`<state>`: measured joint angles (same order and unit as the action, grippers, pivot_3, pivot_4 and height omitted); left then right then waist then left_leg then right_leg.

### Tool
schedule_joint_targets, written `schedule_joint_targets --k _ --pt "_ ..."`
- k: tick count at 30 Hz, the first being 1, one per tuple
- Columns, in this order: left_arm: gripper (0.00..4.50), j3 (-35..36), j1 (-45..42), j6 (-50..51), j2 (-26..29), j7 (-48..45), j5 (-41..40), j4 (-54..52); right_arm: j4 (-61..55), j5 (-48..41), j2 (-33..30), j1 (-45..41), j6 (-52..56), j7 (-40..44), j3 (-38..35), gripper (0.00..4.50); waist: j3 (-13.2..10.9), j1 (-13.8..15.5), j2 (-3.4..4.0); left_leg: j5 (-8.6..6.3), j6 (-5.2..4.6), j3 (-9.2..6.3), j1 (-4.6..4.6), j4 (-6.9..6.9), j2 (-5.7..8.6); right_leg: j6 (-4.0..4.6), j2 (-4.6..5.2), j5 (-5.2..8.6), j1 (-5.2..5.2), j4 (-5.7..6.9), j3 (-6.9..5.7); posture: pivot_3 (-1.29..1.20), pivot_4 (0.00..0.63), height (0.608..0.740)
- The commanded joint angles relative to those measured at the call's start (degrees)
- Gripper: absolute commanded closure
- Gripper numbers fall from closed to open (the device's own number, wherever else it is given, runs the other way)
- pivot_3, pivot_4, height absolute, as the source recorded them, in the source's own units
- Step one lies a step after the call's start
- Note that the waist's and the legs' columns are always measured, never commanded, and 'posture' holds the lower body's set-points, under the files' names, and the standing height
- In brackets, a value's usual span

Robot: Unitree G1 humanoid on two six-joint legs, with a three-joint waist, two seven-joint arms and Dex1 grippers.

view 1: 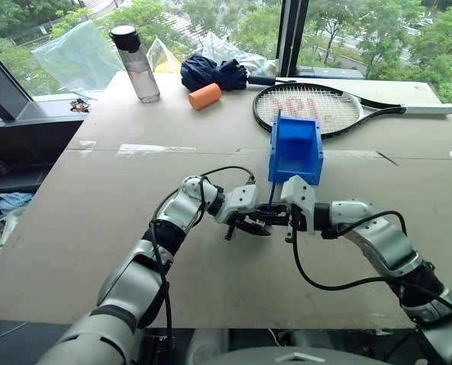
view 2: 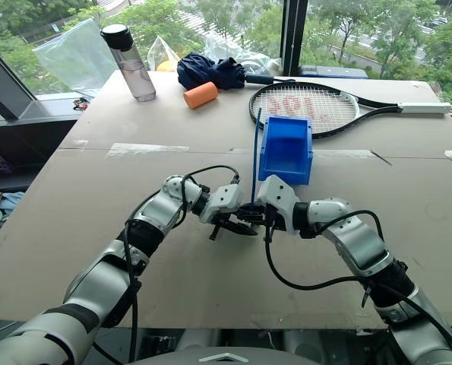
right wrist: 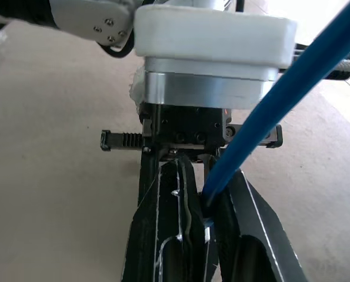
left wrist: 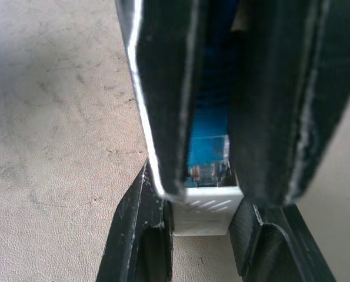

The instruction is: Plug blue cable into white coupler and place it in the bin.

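Both arms reach forward over the tan cardboard worktop (view 1: 96, 228), elbows bent, wrists turned inward so the two grippers meet nose to nose near the worktop's middle, just in front of the bin.

Left gripper (left wrist: 201, 202): points right and slightly down, black fingers (left wrist: 136, 235) clenched on the small white plastic coupler block (left wrist: 203, 207). In the left wrist view the clear plug of the cable sits at the coupler's opening.

Right gripper (right wrist: 201, 217): points left and slightly down, fingers clamped tight on the thin bright-blue network cable (view 2: 254, 156) close to its plug end. The free length of cable stands almost upright above the grippers.

Small bright-blue plastic box-shaped bin (view 1: 295, 148): stands on the worktop just beyond the grippers, its far side beside the head of the black-framed racket (view 1: 317, 106), toward the far edge.
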<state>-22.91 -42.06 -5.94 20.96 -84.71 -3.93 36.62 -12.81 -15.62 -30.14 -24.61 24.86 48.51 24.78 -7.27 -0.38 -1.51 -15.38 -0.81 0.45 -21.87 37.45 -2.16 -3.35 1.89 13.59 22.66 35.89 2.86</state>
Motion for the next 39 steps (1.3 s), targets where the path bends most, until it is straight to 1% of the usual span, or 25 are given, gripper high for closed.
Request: schedule_joint_targets --k 1,6,8,9,11,12,13,14,16,18,21,23,24,26,28,29,30,31,32,33,34,36,39 --pt "3.89 0.8 -0.9 0.3 -1.0 0.7 0.0 -2.0 3.5 5.3 -1.0 1.2 2.0 1.3 4.6 4.50 0.1 0.0 -0.02 0.00 0.00 0.00 0.00 0.00 0.00 0.00 0.00 0.00 0.00 0.00 0.00 0.00 0.150 0.740" --pt "3.89 0.8 -0.3 0.4 -1.7 1.8 0.4 -2.6 6.5 8.4 0.2 2.0 1.7 2.2 7.3 4.50 0.3 -0.1 -0.05 0.00 0.00 0.00 0.08 0.00 0.00 0.01 -0.01 0.00 -0.06 0.02 0.00 0.00 0.150 0.740" --pt "3.89 1.3 0.1 0.7 -1.7 2.6 0.1 -3.3 5.9 7.9 1.0 3.0 1.7 1.9 5.8 4.50 0.4 -0.1 -0.03 0.00 0.00 -0.01 0.11 0.00 -0.01 0.02 -0.01 0.01 -0.08 0.04 0.00 0.00 0.150 0.740" --pt "3.89 1.8 0.8 2.6 -0.9 1.7 -1.0 -4.9 4.7 6.0 2.1 3.6 1.9 1.2 3.5 4.50 0.4 -0.1 -0.07 0.00 0.00 -0.01 0.11 0.00 -0.01 0.02 -0.01 0.01 -0.08 0.05 0.00 0.00 0.150 0.740" --pt "2.87 3.7 2.4 6.9 0.6 1.7 -3.2 -9.0 1.8 1.8 4.6 4.9 2.7 -0.5 -1.7 4.50 0.4 -0.2 -0.07 0.00 0.00 -0.03 0.12 0.00 -0.02 0.02 -0.03 0.01 -0.09 0.07 -0.01 0.00 0.150 0.740" --pt "2.58 5.4 3.7 9.2 1.5 2.9 -4.4 -11.8 -0.1 -1.2 6.3 5.4 4.0 -1.6 -5.2 4.50 0.4 -0.2 -0.05 0.00 0.00 -0.04 0.08 -0.01 -0.03 0.02 -0.03 0.01 -0.06 0.07 -0.01 0.00 0.150 0.740" --pt "2.16 7.8 6.2 12.8 3.2 5.0 -5.9 -16.5 -2.6 -4.7 7.7 5.5 5.8 -3.3 -9.6 4.50 0.4 -0.3 0.02 0.00 0.00 -0.07 0.06 -0.01 -0.04 0.01 -0.03 0.00 -0.04 0.09 -0.03 0.00 0.150 0.740" --pt "1.57 10.1 9.0 16.6 5.0 6.9 -7.4 -21.5 -4.9 -7.8 8.7 5.5 7.6 -4.9 -13.5 4.50 0.3 -0.4 0.10 0.00 0.00 -0.08 0.02 -0.01 -0.05 0.00 -0.03 0.00 -0.02 0.09 -0.03 0.00 0.150 0.740" --pt "0.84 15.1 15.3 23.9 8.1 11.0 -11.1 -31.9 -7.9 -12.5 9.4 4.3 11.3 -7.8 -19.9 4.50 0.2 -1.0 0.21 0.00 0.00 -0.18 -0.02 -0.05 -0.12 -0.01 -0.03 -0.02 0.13 0.15 0.09 0.00 0.150 0.740" --pt "0.84 21.9 21.0 33.3 9.4 17.2 -17.2 -42.9 -7.8 -17.0 9.0 0.4 16.1 -10.4 -25.6 4.50 0.1 -1.5 0.28 0.00 0.00 -0.32 0.02 -0.07 -0.13 -0.03 -0.01 -0.02 0.14 0.27 0.10 0.00 0.150 0.740" --pt "0.84 28.0 27.1 39.4 9.6 24.3 -22.1 -54.1 -2.4 -18.6 7.8 -7.5 21.2 -13.8 -30.2 4.50 0.0 -1.4 0.33 0.00 0.01 -0.59 0.00 -0.09 -0.18 -0.03 0.10 -0.02 0.10 0.28 -0.19 0.00 0.150 0.740" --pt "0.84 30.2 29.6 40.7 8.6 28.7 -23.5 -58.8 8.4 -16.9 7.5 -15.9 23.9 -16.9 -32.1 4.50 -0.1 -1.2 0.34 0.00 0.01 -0.69 0.05 -0.09 -0.07 0.00 0.11 -0.01 0.00 0.26 -0.30 0.00 0.150 0.740" --pt "0.84 30.8 30.2 40.9 7.9 31.0 -23.9 -60.6 16.1 -14.9 6.9 -20.5 23.3 -17.1 -31.7 4.50 -0.1 -1.2 0.42 0.00 0.01 -0.67 0.11 -0.06 -0.05 0.01 0.10 -0.01 -0.05 0.25 -0.31 0.00 0.150 0.740" --pt "0.84 31.1 30.4 41.5 6.8 34.2 -24.6 -62.9 26.2 -11.8 5.8 -25.9 21.3 -16.1 -30.0 4.50 -0.1 -0.9 0.42 0.02 0.03 -0.60 0.08 -0.06 0.01 0.15 0.11 0.04 -0.04 0.18 -0.24 0.00 0.150 0.740" --pt "0.81 30.3 29.7 41.7 5.9 36.7 -24.9 -63.9 37.1 -10.2 6.4 -30.6 18.5 -14.3 -29.6 3.62 -0.1 -0.5 0.39 0.02 0.03 -0.50 0.06 -0.07 0.04 0.20 0.11 0.06 -0.06 0.12 -0.26 0.00 0.150 0.740" --pt "0.81 29.9 29.5 41.7 5.5 37.5 -25.0 -64.4 40.9 -9.1 6.5 -32.1 17.1 -13.8 -29.1 3.54 -0.1 -0.3 0.36 0.02 0.03 -0.45 0.04 -0.10 0.04 0.20 0.10 0.06 -0.07 0.07 -0.30 0.00 0.150 0.740" --pt "0.81 29.5 29.3 41.9 5.2 38.3 -25.0 -64.7 43.3 -8.0 6.2 -33.1 16.0 -13.4 -28.7 2.98 -0.1 -0.3 0.36 0.02 0.03 -0.38 0.00 -0.15 0.03 0.09 0.10 0.00 -0.07 0.04 -0.33 0.00 0.150 0.740" --pt "0.81 29.3 29.2 42.0 5.1 38.8 -25.2 -64.9 43.9 -7.3 5.5 -33.5 15.5 -13.0 -28.4 2.56 -0.1 -0.3 0.37 0.02 0.03 -0.39 -0.03 -0.19 0.03 0.04 0.10 -0.03 -0.05 0.00 -0.36 0.00 0.150 0.740" --pt "0.81 29.1 29.2 42.2 4.9 39.3 -25.5 -65.2 43.3 -7.4 4.6 -33.2 15.9 -12.2 -28.6 2.37 -0.1 -0.5 0.41 0.02 0.03 -0.36 -0.03 -0.19 0.03 0.03 0.09 -0.03 -0.03 0.00 -0.35 0.00 0.150 0.740" --pt "0.81 29.0 29.3 42.3 4.9 39.7 -25.7 -65.4 41.1 -7.7 3.1 -32.0 16.3 -10.7 -28.6 2.01 -0.1 -0.4 0.44 0.02 0.03 -0.27 -0.12 -0.24 0.02 0.02 0.10 -0.04 0.05 -0.04 -0.30 0.00 0.150 0.740" --pt "0.81 28.7 29.5 42.5 5.0 40.1 -26.1 -65.8 39.4 -7.5 1.7 -30.7 16.3 -9.1 -28.4 2.01 -0.2 -0.3 0.47 0.02 0.03 -0.23 -0.14 -0.25 0.02 0.02 0.13 -0.04 0.06 -0.07 -0.28 0.00 0.150 0.740" --pt "0.81 28.1 30.1 43.0 5.6 39.9 -27.1 -66.1 30.6 -7.7 -2.5 -24.3 14.9 -5.4 -28.8 2.01 -0.2 0.0 0.47 0.02 0.03 -0.23 -0.16 -0.25 0.03 0.02 0.16 -0.04 0.05 -0.10 -0.29 0.00 0.150 0.740" --pt "0.81 27.8 31.6 44.0 7.5 38.6 -28.8 -66.8 14.2 -13.5 -6.3 -12.2 14.9 -1.8 -34.9 2.01 -0.1 0.5 0.38 0.01 0.03 -0.34 -0.17 -0.24 0.04 0.02 0.18 -0.03 -0.03 -0.22 -0.38 0.00 0.150 0.740"
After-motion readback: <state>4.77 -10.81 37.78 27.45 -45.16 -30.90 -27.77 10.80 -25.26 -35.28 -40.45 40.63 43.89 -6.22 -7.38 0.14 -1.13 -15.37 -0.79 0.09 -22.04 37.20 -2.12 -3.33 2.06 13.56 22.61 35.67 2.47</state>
